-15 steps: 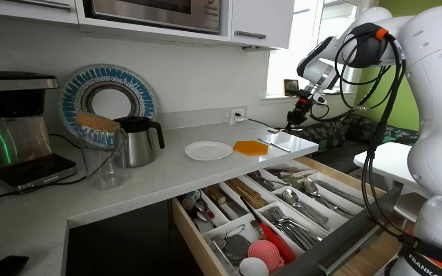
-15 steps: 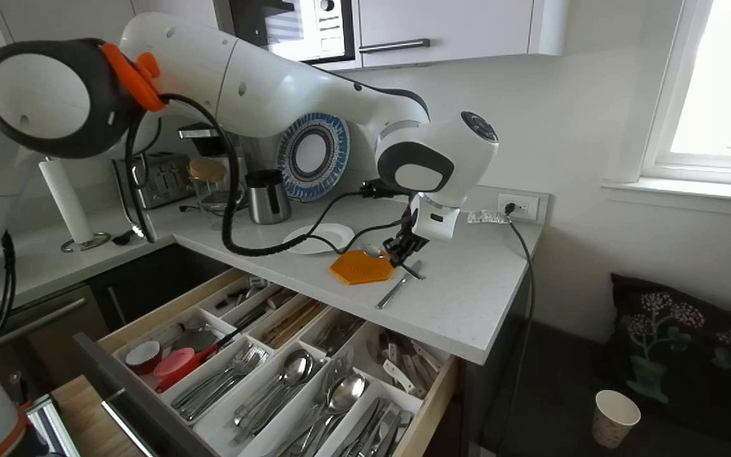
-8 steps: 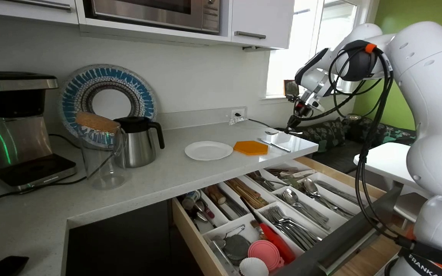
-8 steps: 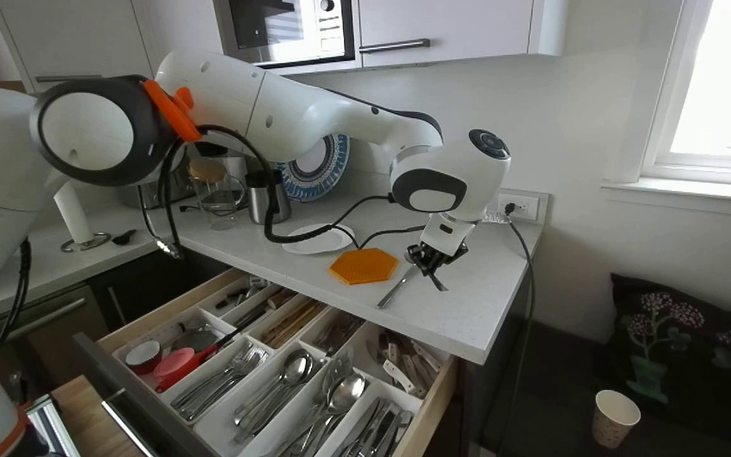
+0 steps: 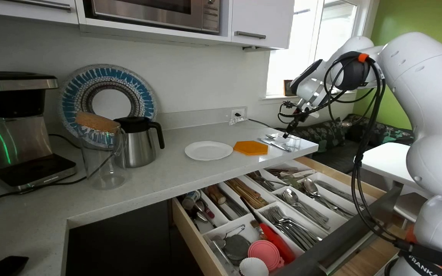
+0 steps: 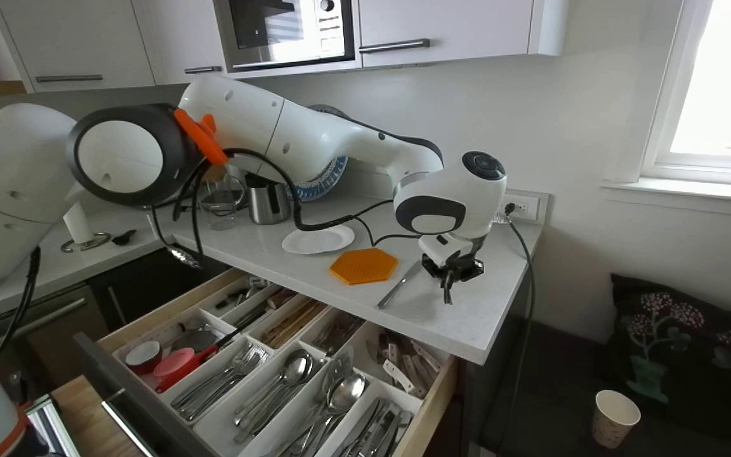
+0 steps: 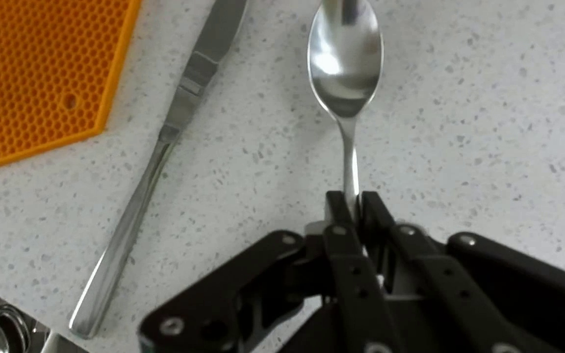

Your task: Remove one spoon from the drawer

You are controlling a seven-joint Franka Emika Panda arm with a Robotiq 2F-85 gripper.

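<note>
Spoon (image 7: 345,73) and pincer (image 7: 351,202) are meeting at the handle: I am pinching it, the bowl pointing away from me, over the table (image 7: 483,122). Near it a knife (image 7: 165,142) is lying flat, and past that an orange mat (image 7: 42,73) is resting. Below the table's edge the drawer (image 5: 188,234) is standing open, holding other spoons (image 5: 291,196) in its compartments. Farther off, a white plate (image 5: 208,150) is sitting, and beyond it a steel jug (image 5: 140,147) is standing upright.
</note>
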